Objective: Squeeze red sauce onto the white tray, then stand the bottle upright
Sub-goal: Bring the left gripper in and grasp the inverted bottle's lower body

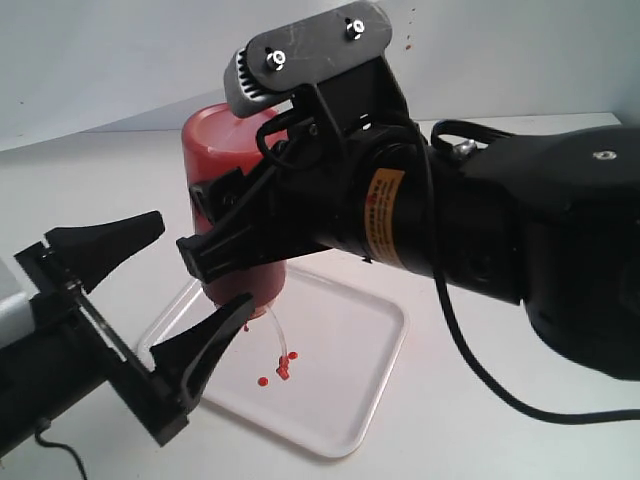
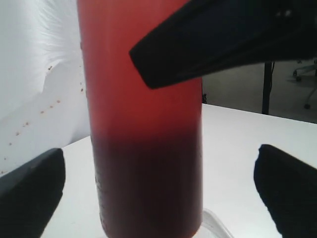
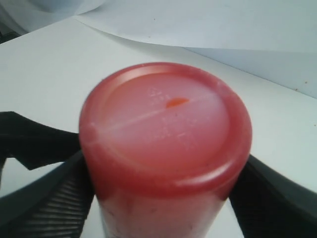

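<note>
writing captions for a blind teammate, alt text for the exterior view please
The right gripper clamps the bottle upside down over the white tray, where a few small drops of red sauce lie. The left gripper, jaws open, sits either side of the bottle's lower end without touching it.

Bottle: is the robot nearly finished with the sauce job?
Done: red sauce sits on the white tray. In hand: the right end effector grips the bottle upside down over it; the left end effector is open, not touching. Left: stand the bottle upright.
</note>
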`<act>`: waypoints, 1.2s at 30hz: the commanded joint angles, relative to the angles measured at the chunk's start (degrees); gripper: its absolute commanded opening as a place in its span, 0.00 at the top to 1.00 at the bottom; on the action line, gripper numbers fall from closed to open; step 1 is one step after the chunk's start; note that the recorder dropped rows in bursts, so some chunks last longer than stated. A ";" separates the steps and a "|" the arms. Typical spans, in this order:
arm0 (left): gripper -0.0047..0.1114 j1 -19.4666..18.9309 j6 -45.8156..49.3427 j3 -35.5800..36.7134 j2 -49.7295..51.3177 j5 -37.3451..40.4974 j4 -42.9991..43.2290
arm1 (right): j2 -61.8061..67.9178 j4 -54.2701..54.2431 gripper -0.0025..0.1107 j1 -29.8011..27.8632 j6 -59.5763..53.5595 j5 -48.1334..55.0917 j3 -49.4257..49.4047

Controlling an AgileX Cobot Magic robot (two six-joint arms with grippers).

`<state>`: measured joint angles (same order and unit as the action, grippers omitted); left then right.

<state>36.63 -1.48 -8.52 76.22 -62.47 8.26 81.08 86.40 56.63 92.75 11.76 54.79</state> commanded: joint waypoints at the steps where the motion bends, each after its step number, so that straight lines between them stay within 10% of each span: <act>1: 0.13 0.28 -0.40 -3.26 5.28 -2.22 -0.17 | -0.65 1.03 0.98 -0.18 0.22 0.45 0.68; 28: 0.15 0.28 -4.70 -12.10 5.87 7.26 -0.80 | -0.65 4.39 0.98 -0.18 0.32 2.85 0.68; 36: 0.67 0.28 -5.11 -12.10 5.87 7.26 3.21 | -0.65 4.50 0.98 -0.18 0.32 2.84 0.68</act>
<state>36.76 -5.94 -20.32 82.17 -55.27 8.84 81.08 89.67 56.63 93.10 14.05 54.79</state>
